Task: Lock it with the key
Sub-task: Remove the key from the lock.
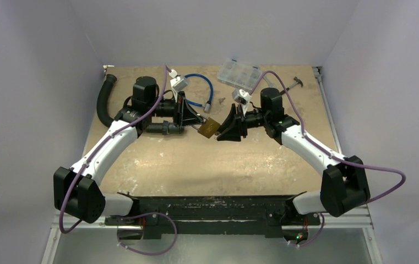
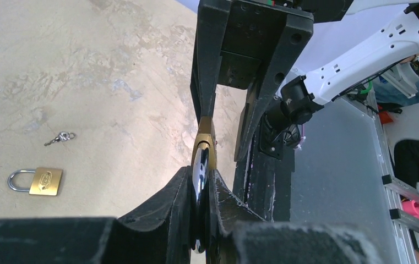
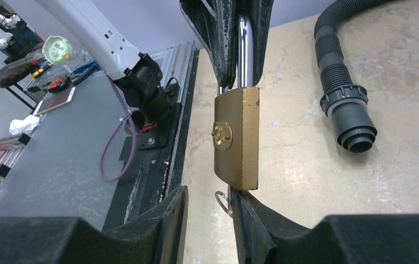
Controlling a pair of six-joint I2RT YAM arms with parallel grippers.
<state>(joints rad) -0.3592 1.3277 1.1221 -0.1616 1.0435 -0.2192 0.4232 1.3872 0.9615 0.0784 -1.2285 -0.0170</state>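
Right wrist view: brass padlock point(image 3: 237, 137) held by its shackle point(image 3: 244, 44), bottom face turned toward this camera's own fingers
Left gripper point(image 3: 241, 77): pressed tight on the shackle, carrying the lock off the table point(image 3: 306, 165)
Right gripper point(image 3: 207, 217): fingers parted, nothing clamped that I can see; a thin key ring point(image 3: 221, 201) shows in the gap, close against one finger
Lock versus fingers: its bottom face sits just beyond the right fingertips, slightly off-centre toward one of them
Key itself: hidden, cannot tell whether it is seated
Risk, misgrip: closing on the ring instead of the key would likely let it slip or twist
Risk, push: an off-axis press could swivel the lock in the left pinch
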